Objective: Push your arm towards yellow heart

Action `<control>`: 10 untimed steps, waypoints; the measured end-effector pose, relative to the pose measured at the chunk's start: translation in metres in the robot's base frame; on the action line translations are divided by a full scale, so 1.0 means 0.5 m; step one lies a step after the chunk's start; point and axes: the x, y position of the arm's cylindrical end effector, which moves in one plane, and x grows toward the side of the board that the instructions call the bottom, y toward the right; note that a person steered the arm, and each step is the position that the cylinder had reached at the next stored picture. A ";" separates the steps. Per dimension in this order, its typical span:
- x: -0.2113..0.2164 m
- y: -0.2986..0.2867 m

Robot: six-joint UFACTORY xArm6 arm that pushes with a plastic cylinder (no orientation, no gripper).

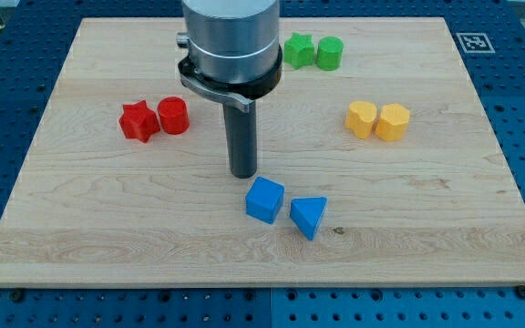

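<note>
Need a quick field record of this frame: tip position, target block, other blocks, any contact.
tip: my tip on the wooden board, just up-left of the blue cube
target: yellow heart, toward the view's right, touching the yellow hexagon
path: open board between tip and target
others: blue triangle; red star; red cylinder; green star; green cylinder
contact: none visible

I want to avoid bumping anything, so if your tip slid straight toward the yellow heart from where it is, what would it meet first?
Probably the yellow heart itself. My tip sits just up-left of the blue cube, and the board between looks free, though depth is hard to judge.
</note>
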 end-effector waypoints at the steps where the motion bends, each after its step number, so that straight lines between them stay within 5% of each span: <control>1: 0.016 0.016; 3: 0.048 0.050; 6: -0.091 0.014; 8: -0.303 0.143; 9: -0.296 0.292; 10: -0.282 0.313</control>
